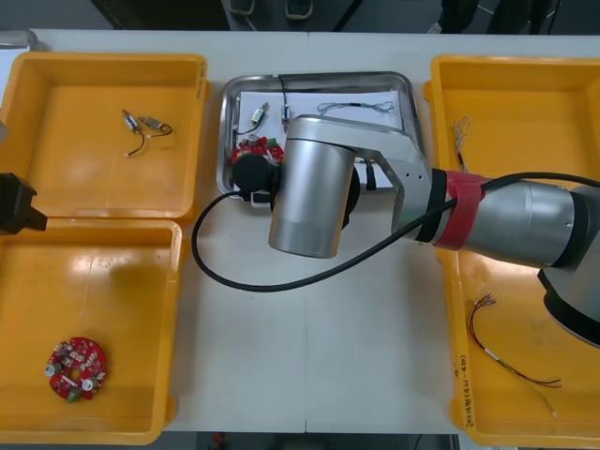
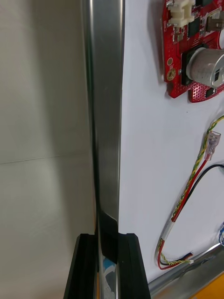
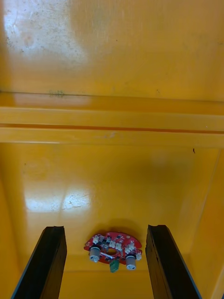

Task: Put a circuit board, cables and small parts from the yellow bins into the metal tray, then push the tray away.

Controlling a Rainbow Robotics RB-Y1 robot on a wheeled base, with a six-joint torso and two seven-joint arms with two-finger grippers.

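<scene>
Our right gripper [image 2: 108, 238] pinches the near rim of the metal tray [image 2: 107, 117]. Its two fingers stand one on either side of the shiny wall, apart only by the wall's thickness. On the tray's white floor lie a red circuit board [image 2: 191, 51] and a red and yellow cable [image 2: 191, 182]. The tray sits on the counter [image 1: 309, 356] between the yellow bins [image 1: 103, 103]. Our left gripper [image 3: 105, 229] hangs spread wide over the bins at the left and holds nothing. A second circuit board [image 3: 113, 246] lies in the nearer one, seen between its fingers.
</scene>
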